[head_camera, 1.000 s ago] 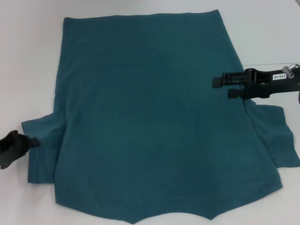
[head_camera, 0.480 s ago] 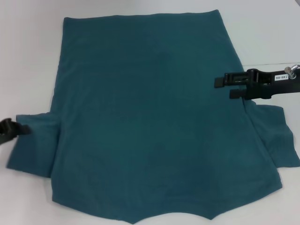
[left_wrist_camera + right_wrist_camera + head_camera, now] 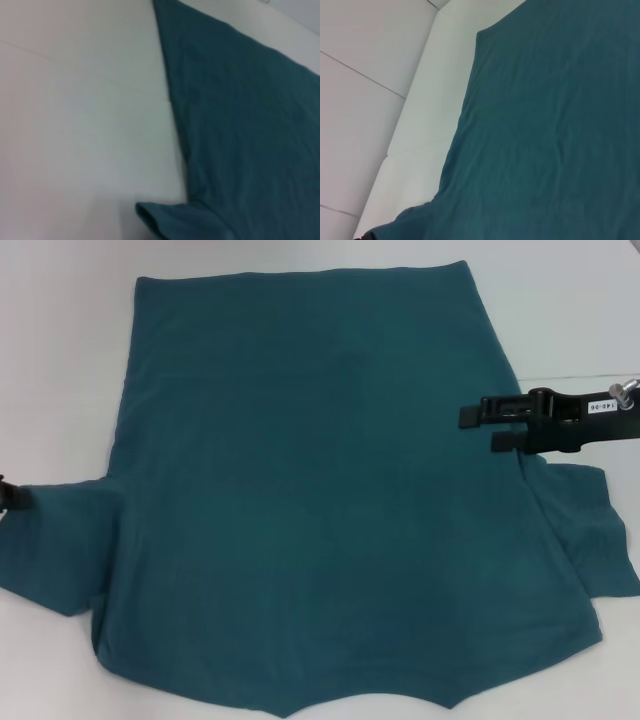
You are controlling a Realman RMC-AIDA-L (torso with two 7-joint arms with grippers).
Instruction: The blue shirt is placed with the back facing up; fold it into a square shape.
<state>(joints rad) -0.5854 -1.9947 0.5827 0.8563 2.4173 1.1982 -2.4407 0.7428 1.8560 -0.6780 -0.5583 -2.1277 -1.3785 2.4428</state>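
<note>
The blue shirt [image 3: 310, 490] lies flat on the white table [image 3: 60, 360], plain side up and hem at the far end. Its left sleeve [image 3: 55, 540] is stretched out to the table's left. There my left gripper [image 3: 6, 496] shows only as a black tip at the picture's edge, shut on the sleeve end. My right gripper [image 3: 478, 427] hovers over the shirt's right side edge, above the right sleeve [image 3: 590, 530], open and holding nothing. The left wrist view shows the shirt [image 3: 250, 125] and a sleeve fold; the right wrist view shows the shirt [image 3: 555, 125] from above.
Bare white table top surrounds the shirt on the left and far side. A thin seam line [image 3: 570, 377] crosses the table at the right, behind my right arm [image 3: 590, 425].
My left gripper has moved left, almost out of the head view, dragging the left sleeve outward so it now lies spread wide. The right gripper has drifted slightly right.
</note>
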